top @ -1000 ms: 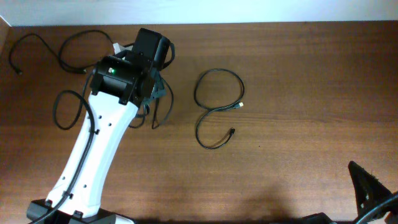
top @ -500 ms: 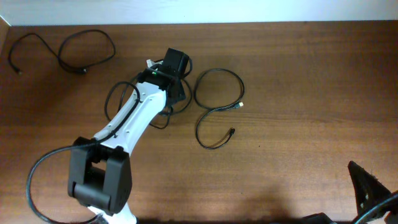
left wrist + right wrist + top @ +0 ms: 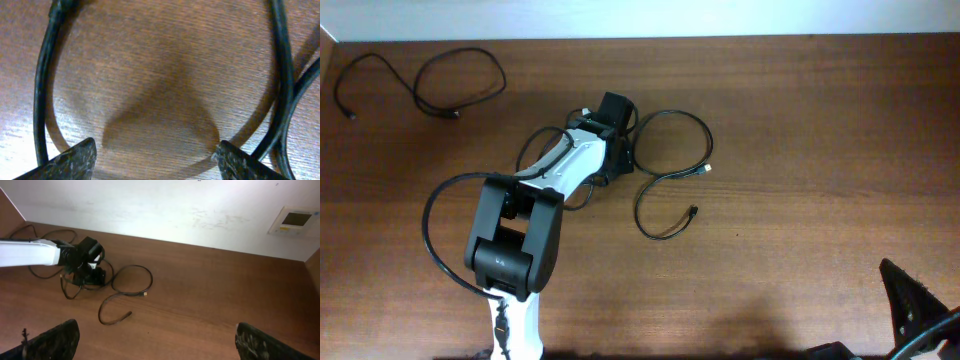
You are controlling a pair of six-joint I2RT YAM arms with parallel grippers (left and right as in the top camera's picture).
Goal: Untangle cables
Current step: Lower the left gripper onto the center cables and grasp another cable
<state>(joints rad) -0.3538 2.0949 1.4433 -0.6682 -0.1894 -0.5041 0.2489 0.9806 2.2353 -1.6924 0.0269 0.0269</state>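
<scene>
My left claw (image 3: 155, 152) is spread wide just above the table (image 3: 160, 75), black cables (image 3: 40, 100) running past it on both sides; my right claw (image 3: 157, 342) hangs spread wide too

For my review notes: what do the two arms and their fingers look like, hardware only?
The left arm has white link shells with black joint housings and a black wrist; a thick black wire loops out beside it. The left gripper has dark, scuffed, wedge-shaped fingers. The right gripper shows similar dark, speckled fingers; its arm is barely in view. No markings are legible.
</scene>
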